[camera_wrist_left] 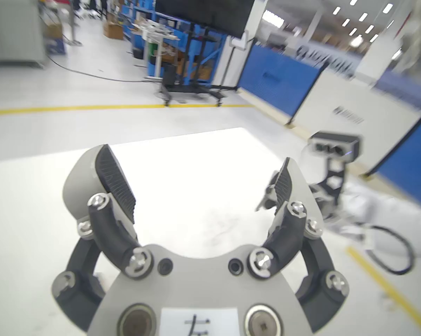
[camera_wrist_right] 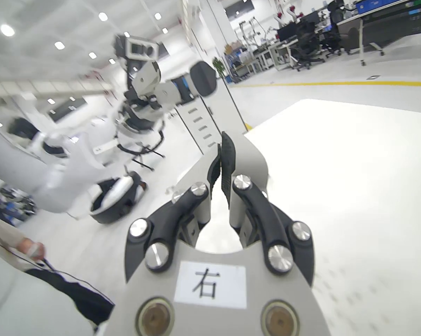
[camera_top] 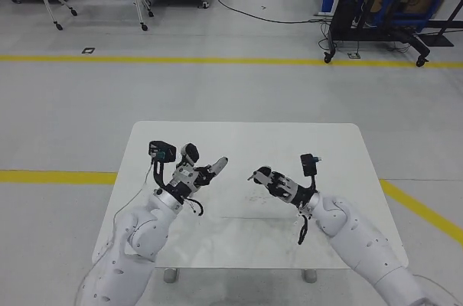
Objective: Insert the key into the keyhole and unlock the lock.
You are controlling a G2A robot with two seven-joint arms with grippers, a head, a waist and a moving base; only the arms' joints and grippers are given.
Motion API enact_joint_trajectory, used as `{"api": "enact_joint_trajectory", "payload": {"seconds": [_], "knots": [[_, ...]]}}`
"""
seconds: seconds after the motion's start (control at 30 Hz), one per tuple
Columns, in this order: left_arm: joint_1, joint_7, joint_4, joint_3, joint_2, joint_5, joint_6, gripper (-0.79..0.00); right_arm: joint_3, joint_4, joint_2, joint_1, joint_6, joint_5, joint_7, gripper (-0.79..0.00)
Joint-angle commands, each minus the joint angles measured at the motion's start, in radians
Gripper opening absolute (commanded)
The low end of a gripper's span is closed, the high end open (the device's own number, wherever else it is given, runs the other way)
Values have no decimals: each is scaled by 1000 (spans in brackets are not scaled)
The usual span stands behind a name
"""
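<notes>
2 arms are over a white tabletop (camera_top: 338, 229), the left arm (camera_top: 139, 229) coming in over its near left corner and the right arm (camera_top: 361, 237) over its near right corner. Their grippers are turned toward each other across the middle.

The left gripper (camera_top: 206, 158) (camera_wrist_left: 196, 157) is above the left half of the tabletop, about midway between the far and near edges. Its 2 fingers are spread wide. The ribbed black pads (camera_wrist_left: 114, 180) face each other across a broad gap with bare tabletop behind it, and they hold nothing.

The right gripper (camera_top: 254, 176) (camera_wrist_right: 224, 141) is close to the tabletop's centre, apart from the left gripper and pointing at it. Its 2 fingers are drawn fully together, pad (camera_wrist_right: 228, 162) against pad, and they grip nothing that I can make out. From the left wrist it appears as a narrow closed tip (camera_wrist_left: 266, 199) just past the left gripper's own finger.

Each wrist carries 1 black camera mount, the left mount (camera_top: 162, 151) toward the left edge and the right mount (camera_top: 309, 162) toward the right edge.

A few faint scuff marks (camera_top: 258, 199) (camera_wrist_left: 224, 225) lie on the tabletop just nearer the near edge than the right gripper's tip.

Where the key and the lock lie relative to either pair of fingers cannot be told.
</notes>
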Motion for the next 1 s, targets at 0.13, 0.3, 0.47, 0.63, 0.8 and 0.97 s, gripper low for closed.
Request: {"api": "enact_joint_trajectory", "payload": {"seconds": [0.13, 0.3, 0.47, 0.63, 0.8, 0.97], "knots": [[-62, -227, 88, 18, -3, -447, -61, -71, -34, -23, 12, 30, 2, 458, 254, -785], [-98, -315, 122, 46, 0, -455, -73, -382, -44, 1, 9, 50, 2, 654, 405, -785], [-115, -324, 139, 81, -3, -451, -76, -409, -80, 54, -12, 74, 2, 778, 519, -785], [-126, -316, 150, 99, -3, -447, -75, -425, -108, 117, -37, 105, 2, 858, 592, -785], [-131, -313, 156, 102, -2, -444, -76, -502, -106, 154, -54, 120, 2, 914, 655, -785], [-135, -318, 160, 110, 0, -450, -78, -526, -94, 181, -68, 126, 2, 929, 692, -785]]}}
